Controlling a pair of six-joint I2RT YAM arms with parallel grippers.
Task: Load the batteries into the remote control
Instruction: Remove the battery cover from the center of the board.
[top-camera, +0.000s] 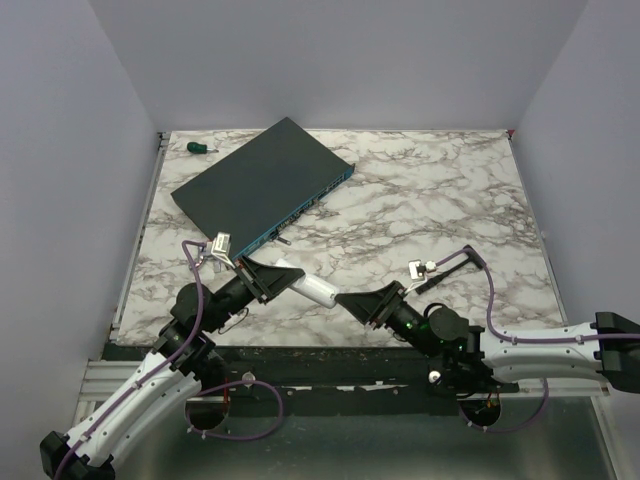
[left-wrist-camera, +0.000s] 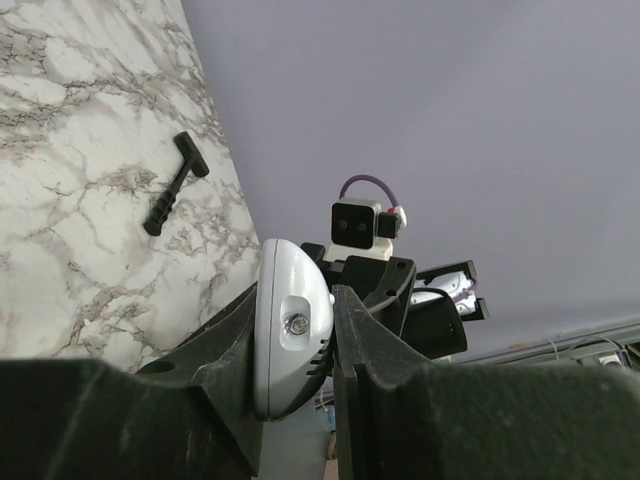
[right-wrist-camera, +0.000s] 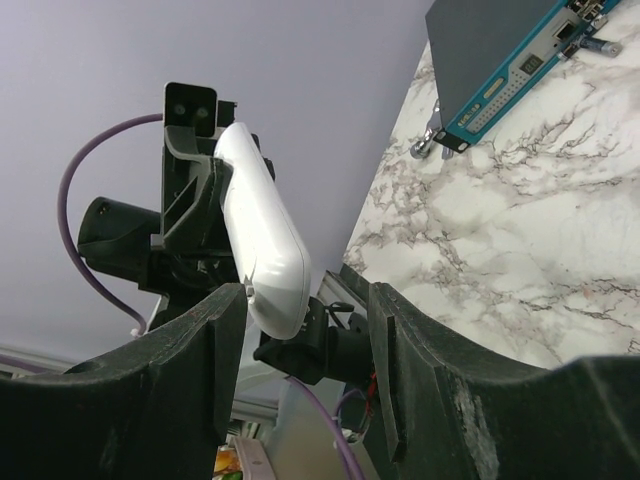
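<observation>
In left pincer (left-wrist-camera: 297, 300) — remote control (right-wrist-camera: 262, 235) (right pincer (right-wrist-camera: 305, 295) agape).

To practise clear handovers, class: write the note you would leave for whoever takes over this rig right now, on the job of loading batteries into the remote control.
Left gripper: shut on the remote control, holding it in the air over the near part of the table.
Right gripper: open, jaws either side of the remote's free end, not clamped.
Batteries: none clearly visible; the cover's state cannot be told.
Done: remote is off the table.
Left: probably everything else, that is open the compartment, fit the batteries, close it.
</observation>
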